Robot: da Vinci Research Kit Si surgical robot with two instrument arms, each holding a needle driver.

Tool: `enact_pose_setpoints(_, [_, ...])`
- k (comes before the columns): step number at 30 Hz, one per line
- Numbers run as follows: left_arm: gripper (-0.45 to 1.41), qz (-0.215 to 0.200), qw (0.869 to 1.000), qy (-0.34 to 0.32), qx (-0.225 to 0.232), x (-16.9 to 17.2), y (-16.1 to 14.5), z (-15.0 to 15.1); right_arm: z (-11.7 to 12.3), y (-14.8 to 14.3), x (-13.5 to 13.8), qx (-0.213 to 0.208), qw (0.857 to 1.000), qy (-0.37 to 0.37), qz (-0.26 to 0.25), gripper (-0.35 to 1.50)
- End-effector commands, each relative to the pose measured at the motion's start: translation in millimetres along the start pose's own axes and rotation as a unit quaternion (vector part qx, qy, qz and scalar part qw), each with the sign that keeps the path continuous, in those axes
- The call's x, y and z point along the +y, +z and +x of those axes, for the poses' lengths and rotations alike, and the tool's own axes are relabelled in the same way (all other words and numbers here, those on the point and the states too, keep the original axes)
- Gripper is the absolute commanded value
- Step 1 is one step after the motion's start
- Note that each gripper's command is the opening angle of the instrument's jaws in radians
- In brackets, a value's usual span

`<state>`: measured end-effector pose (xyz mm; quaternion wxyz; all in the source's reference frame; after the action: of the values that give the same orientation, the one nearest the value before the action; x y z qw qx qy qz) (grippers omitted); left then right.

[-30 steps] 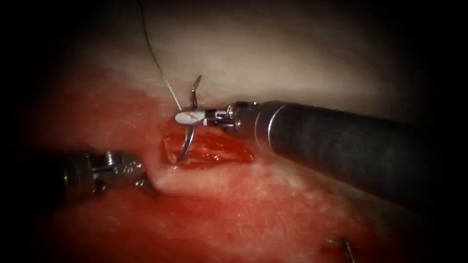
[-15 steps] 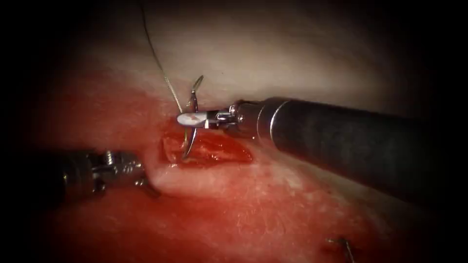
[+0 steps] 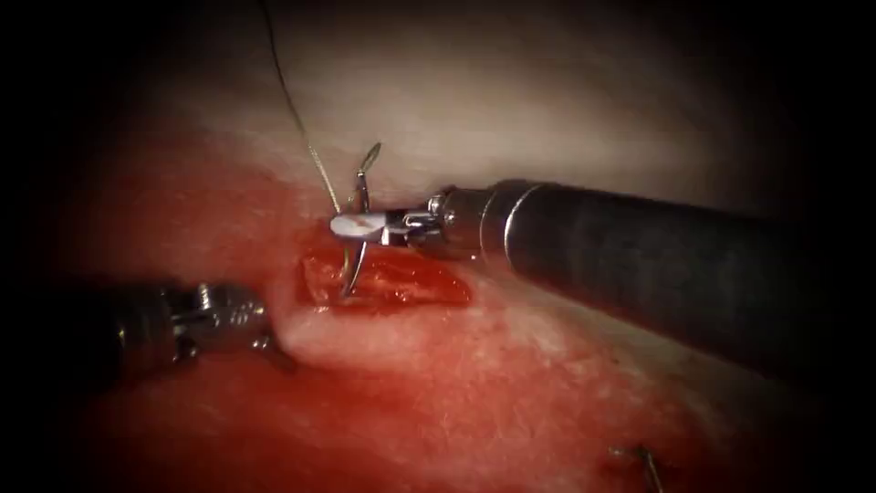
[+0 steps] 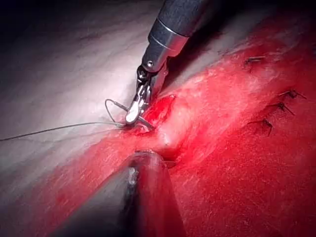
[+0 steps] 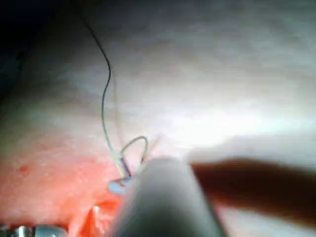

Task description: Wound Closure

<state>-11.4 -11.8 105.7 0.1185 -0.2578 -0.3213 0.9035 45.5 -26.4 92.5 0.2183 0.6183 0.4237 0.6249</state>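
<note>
R arm's slim steel needle driver [image 3: 351, 223] has its jaws clenched on the curved steel needle [image 3: 358, 239] at mid-curve. Needle's long axis runs across the jaws, tip down in the open red cut [image 3: 388, 278], tail w/ thin dark thread [image 3: 297, 114] above. L arm's tool [image 3: 260, 340] is left of the cut, pressing the pale pork tissue [image 3: 365, 333]; can't tell its jaws.

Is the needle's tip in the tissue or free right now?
Cannot tell. The right tool's shut fingers hold the needle mid-curve; its lower end reaches into the cut, contact unclear.
</note>
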Motion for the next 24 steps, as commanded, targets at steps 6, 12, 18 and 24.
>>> enact_pose_setpoints(6, [-0.45, 0.000, 1.000, -0.003, 0.000, -0.2, 0.9, 0.0, -1.2, 1.5, -1.4, 0.015, 0.999, 0.007, 0.028, -0.35])
enact_pose_setpoints(12, [-0.45, 0.000, 1.000, -0.003, 0.000, -0.2, 0.9, 0.0, -1.2, 1.6, -1.7, 0.016, 0.999, 0.008, 0.031, -0.35])
enact_pose_setpoints(18, [-0.45, -0.001, 1.000, -0.003, 0.000, -0.2, 0.8, 0.0, -0.8, 1.9, -2.2, 0.024, 0.997, -0.043, 0.055, -0.11])
enact_pose_setpoints(24, [-0.45, -0.002, 1.000, -0.002, 0.000, -0.2, 0.5, -0.1, 0.1, 2.0, -4.5, 0.037, 0.983, -0.171, 0.057, 1.28])
